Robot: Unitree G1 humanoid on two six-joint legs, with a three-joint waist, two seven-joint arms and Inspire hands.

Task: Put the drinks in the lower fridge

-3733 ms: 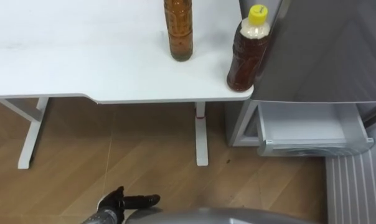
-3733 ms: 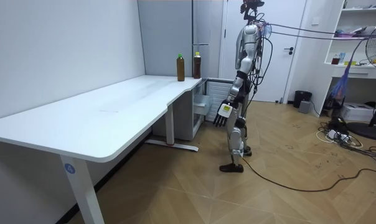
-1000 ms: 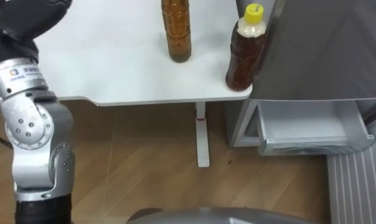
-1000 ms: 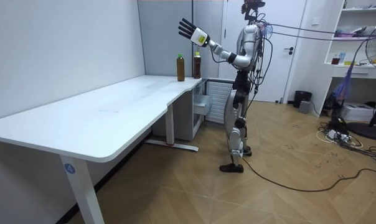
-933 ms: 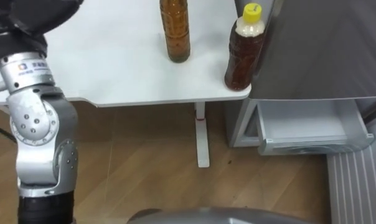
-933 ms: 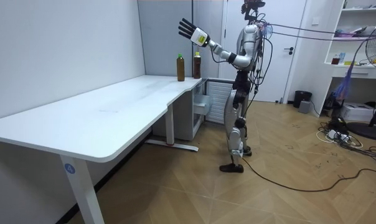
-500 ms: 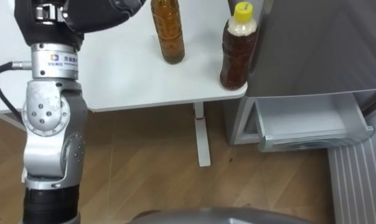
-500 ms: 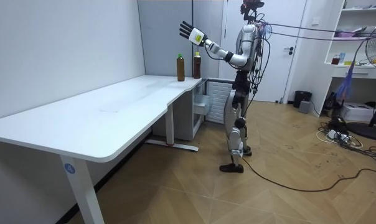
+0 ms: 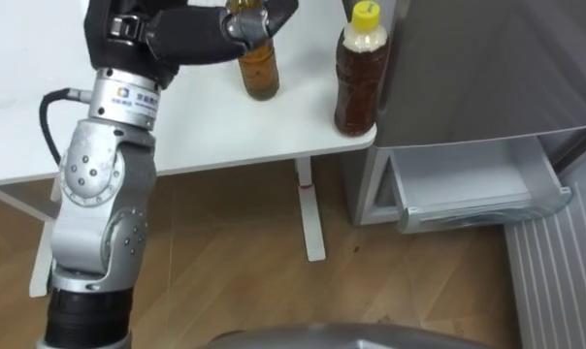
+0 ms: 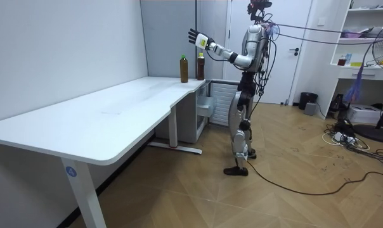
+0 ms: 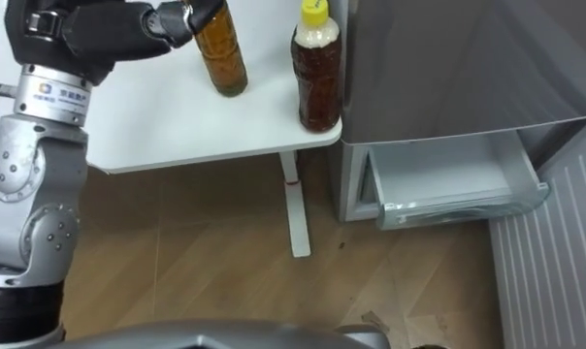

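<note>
Left hand, fingers spread and clamped on nothing, held higher than the top of an amber drink bottle, apparently to line up a grasp; the yellow-capped bottle stands farther to the hand's right on the desk, nearest the open lower fridge drawer.

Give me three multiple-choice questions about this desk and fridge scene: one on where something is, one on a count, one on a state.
1. Where is the yellow-capped bottle?
A) on the floor
B) on the desk corner beside the fridge
C) on top of the fridge
2. How many bottles stand on the desk?
A) one
B) two
C) four
3. The fridge's lower drawer is:
A) pulled open
B) shut
C) lying on the desk

Answers:
1 B, it stands at the desk's edge next to the fridge.
2 B, the yellow-capped one and an amber bottle.
3 A, it juts out from the fridge front.
</note>
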